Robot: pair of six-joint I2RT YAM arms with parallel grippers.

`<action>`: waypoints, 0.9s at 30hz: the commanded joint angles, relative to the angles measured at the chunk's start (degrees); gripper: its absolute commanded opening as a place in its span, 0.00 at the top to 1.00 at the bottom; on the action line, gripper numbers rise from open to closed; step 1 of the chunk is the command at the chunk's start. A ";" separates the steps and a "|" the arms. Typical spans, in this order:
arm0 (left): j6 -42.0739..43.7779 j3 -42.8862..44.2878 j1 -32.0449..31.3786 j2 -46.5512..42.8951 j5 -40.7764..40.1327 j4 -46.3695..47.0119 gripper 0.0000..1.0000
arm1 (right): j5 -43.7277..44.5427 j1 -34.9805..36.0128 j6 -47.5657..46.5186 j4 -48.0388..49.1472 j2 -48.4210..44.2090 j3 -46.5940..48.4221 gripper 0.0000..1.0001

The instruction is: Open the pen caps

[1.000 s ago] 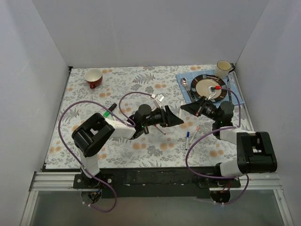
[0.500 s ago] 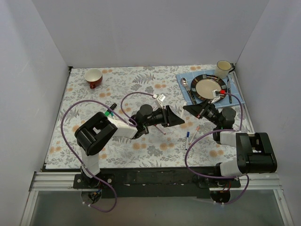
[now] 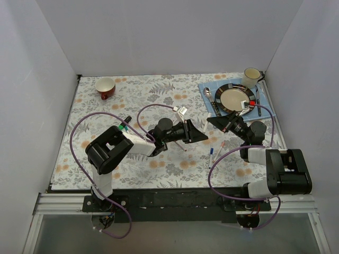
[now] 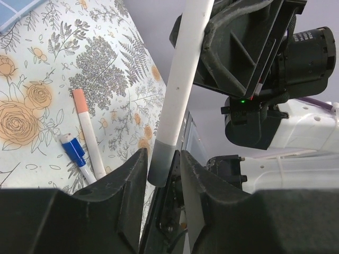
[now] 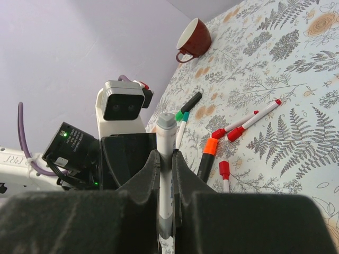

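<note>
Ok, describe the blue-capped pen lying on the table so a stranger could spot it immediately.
Find the blue placemat with the plate at the table's far right, then come straight toward the near edge, onto the floral tablecloth. Two thin white pens lie side by side there: take the blue-capped pen, not its neighbour with the pale orange end.

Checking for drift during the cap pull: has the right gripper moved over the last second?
Yes, slightly. Against the dark-rimmed plate, the right gripper, shut on a white pen, has shifted to the right in the top view.
</note>
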 commanded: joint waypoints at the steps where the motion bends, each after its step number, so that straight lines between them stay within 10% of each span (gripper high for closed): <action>1: 0.66 1.94 -0.29 -0.85 0.22 0.84 0.72 | 0.66 -0.08 0.16 4.31 0.13 -0.43 0.99; 12: 2.33 2.65 -0.29 -0.85 0.83 0.31 1.00 | -0.74 -0.09 -1.68 2.38 0.40 -0.17 0.99; 18: 2.86 0.89 -0.11 -1.64 1.01 1.01 1.00 | -3.38 -0.17 -3.53 0.18 1.10 1.41 0.49; 27: 1.63 1.76 -0.02 0.02 5.39 3.03 1.00 | -4.87 0.53 -1.51 2.64 2.85 2.29 0.49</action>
